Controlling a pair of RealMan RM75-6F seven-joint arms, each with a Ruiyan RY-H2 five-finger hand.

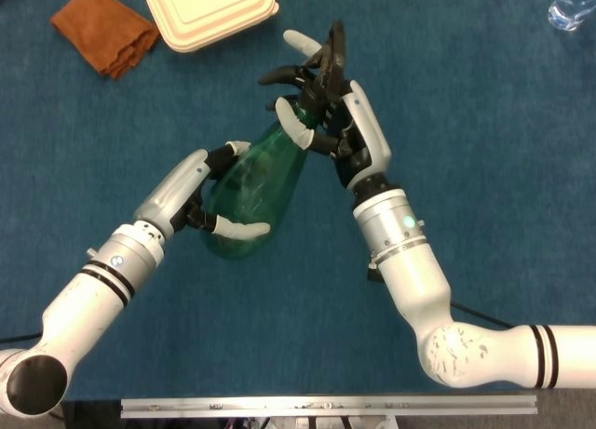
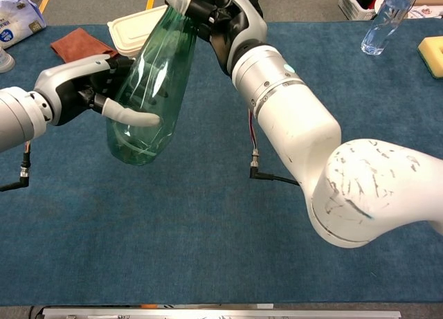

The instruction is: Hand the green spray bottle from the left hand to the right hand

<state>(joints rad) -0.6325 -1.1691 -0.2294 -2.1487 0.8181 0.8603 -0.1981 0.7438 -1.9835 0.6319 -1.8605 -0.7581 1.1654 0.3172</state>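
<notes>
The green spray bottle hangs tilted above the blue table, its base low on the left and its black spray head up and far. My left hand grips its wide body from the left, with the thumb wrapped across the front. My right hand is at the top, fingers curled around the neck and spray head and the thumb hooked over the neck. In the chest view the bottle sits between the left hand and the right hand; the spray head is cut off by the top edge.
An orange cloth and a beige lidded container lie at the far left. A clear water bottle, a yellow sponge and a basket stand at the far right. A white packet is far left.
</notes>
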